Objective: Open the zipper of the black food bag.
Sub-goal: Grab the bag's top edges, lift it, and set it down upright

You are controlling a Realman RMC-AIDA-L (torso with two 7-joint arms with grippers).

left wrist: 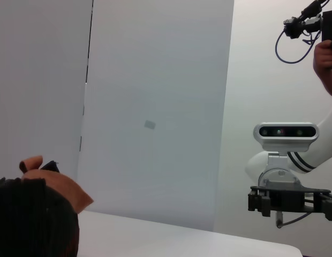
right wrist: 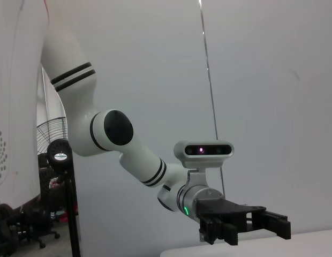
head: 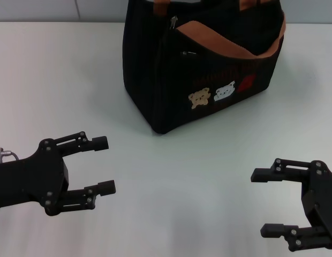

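Note:
The black food bag (head: 203,64) stands upright at the back centre of the white table, with orange-brown trim, a tan bear, a white animal and a red patch on its front. A small silver pull tab of the zipper (head: 174,22) shows near the bag's top left corner. My left gripper (head: 104,165) is open, low on the left, well in front of the bag. My right gripper (head: 266,203) is open, low on the right, also clear of the bag. The left wrist view catches a corner of the bag (left wrist: 35,214) and, farther off, the right gripper (left wrist: 286,201).
The white table (head: 59,80) spreads all around the bag, with a pale wall behind it. In the right wrist view the left arm (right wrist: 118,134) and its gripper (right wrist: 246,225) show against a white wall; a fan and chairs stand in the background.

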